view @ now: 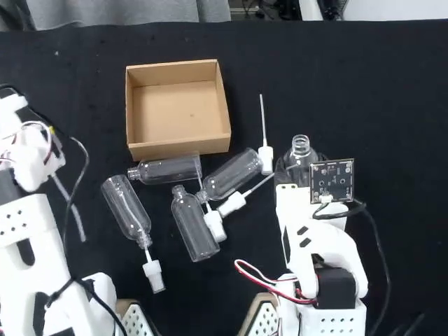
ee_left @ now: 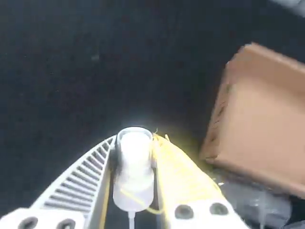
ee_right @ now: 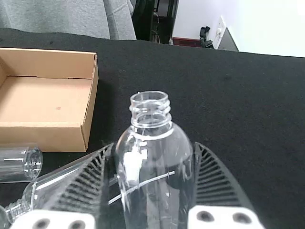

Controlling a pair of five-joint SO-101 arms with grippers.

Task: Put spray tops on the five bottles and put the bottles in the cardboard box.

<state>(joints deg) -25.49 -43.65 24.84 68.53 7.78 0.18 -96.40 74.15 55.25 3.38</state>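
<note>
1. Gripping a spray top point(ee_left: 135, 167), your left gripper point(ee_left: 135, 139) has its fingers narrowed onto the white cap. The cap sits deep between them, and a thin tube seems to run back toward the wrist.
2. Your right gripper point(ee_right: 153, 191) has its fingers closed around the body of a clear bottle point(ee_right: 152, 157). The bottle stands upright, and its open threaded neck rises past the fingertips. I judge it is held this way so the mouth faces up and stays steady to receive a top.
3. The cardboard box point(view: 178, 108) sits between the two sets of fingers, well apart from the right ones. No bottle is in it yet, so packing waits on capping.
4. Four more bottles point(view: 168, 169) lie on their sides on the black table point(view: 364, 84), between your two grippers and just short of the box. Loose spray tops point(view: 234, 203) are scattered among them, and none of these bottles is capped.
5. You likely need to bring the left fingers over to the neck above the right fingers. Check which way the tube points first. The mouth is narrow, so a tilted tube may catch on the rim.
</note>
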